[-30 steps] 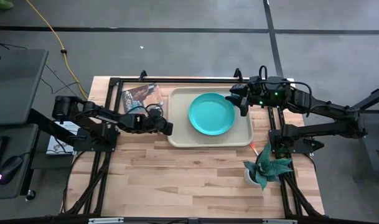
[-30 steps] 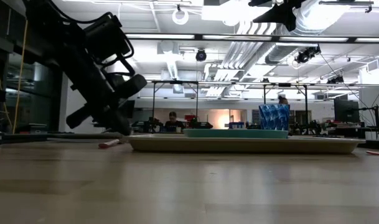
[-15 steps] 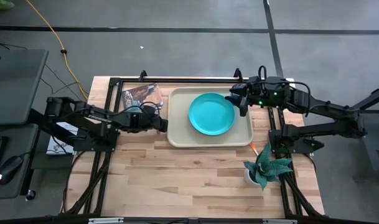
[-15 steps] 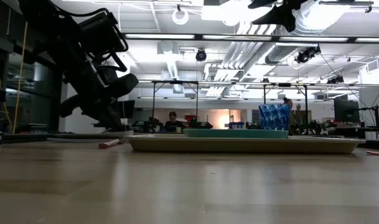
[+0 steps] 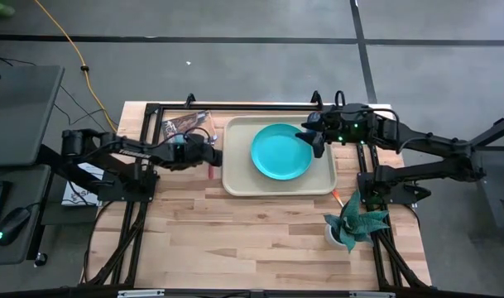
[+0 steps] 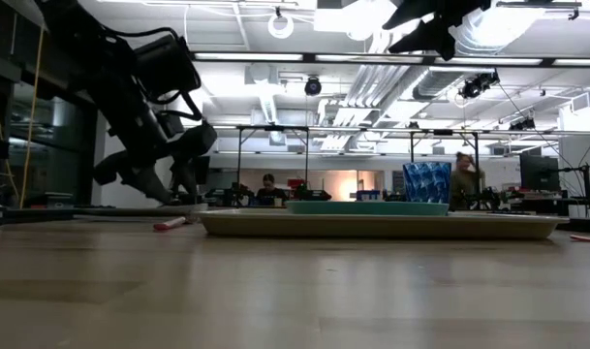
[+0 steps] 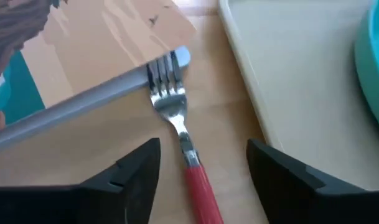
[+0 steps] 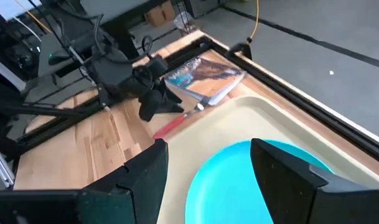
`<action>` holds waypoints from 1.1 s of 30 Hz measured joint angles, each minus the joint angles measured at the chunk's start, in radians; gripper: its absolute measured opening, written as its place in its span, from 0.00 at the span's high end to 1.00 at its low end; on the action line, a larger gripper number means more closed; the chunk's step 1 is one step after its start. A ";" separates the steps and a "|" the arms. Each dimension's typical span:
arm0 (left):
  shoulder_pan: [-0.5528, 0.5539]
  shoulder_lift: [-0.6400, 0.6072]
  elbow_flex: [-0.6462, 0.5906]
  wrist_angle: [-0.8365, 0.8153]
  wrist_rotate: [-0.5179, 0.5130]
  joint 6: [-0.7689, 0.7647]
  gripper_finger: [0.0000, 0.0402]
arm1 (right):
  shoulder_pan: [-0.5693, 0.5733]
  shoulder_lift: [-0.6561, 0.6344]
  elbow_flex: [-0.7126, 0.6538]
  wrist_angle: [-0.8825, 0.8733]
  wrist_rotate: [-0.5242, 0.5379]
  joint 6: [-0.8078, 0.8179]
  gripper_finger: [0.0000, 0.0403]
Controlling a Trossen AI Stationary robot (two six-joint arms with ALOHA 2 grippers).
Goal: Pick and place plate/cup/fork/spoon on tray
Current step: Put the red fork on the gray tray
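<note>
The beige tray (image 5: pixel 235 178) lies at the table's far middle with the turquoise plate (image 5: pixel 281 151) on it. In the low view the blue cup (image 6: pixel 426 181) stands upright on the tray beside the plate. The red-handled fork (image 7: pixel 188 158) lies flat on the table left of the tray, its tines against the booklet's edge (image 7: pixel 114 84). My left gripper (image 7: pixel 203 149) hovers open just above it, one finger on each side of the handle. My right gripper (image 8: pixel 208 152) hangs open over the tray's far right part. The orange-handled spoon (image 5: pixel 338 197) lies on the table by the plant.
A brown printed booklet (image 5: pixel 185 126) lies at the far left beside the tray. A white pot with a teal plant (image 5: pixel 351 225) stands at the near right. Black frame rails (image 5: pixel 235 106) run along the table's far edge. A person (image 6: pixel 464 179) stands far off in the room.
My left gripper has moved toward the table's far edge and a little left, along the fork, and has opened from shut. The fork has stayed lying on the table. My right gripper has lowered slightly over the tray.
</note>
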 joint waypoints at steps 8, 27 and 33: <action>0.002 0.099 0.000 0.048 0.006 -0.070 0.45 | 0.000 0.006 0.000 0.001 0.000 0.004 0.45; -0.027 0.214 -0.001 0.072 -0.098 -0.159 0.87 | 0.000 0.005 -0.001 0.004 0.000 0.005 0.45; -0.035 0.161 -0.002 0.065 -0.044 -0.122 0.95 | 0.000 0.005 -0.001 0.004 0.000 -0.001 0.45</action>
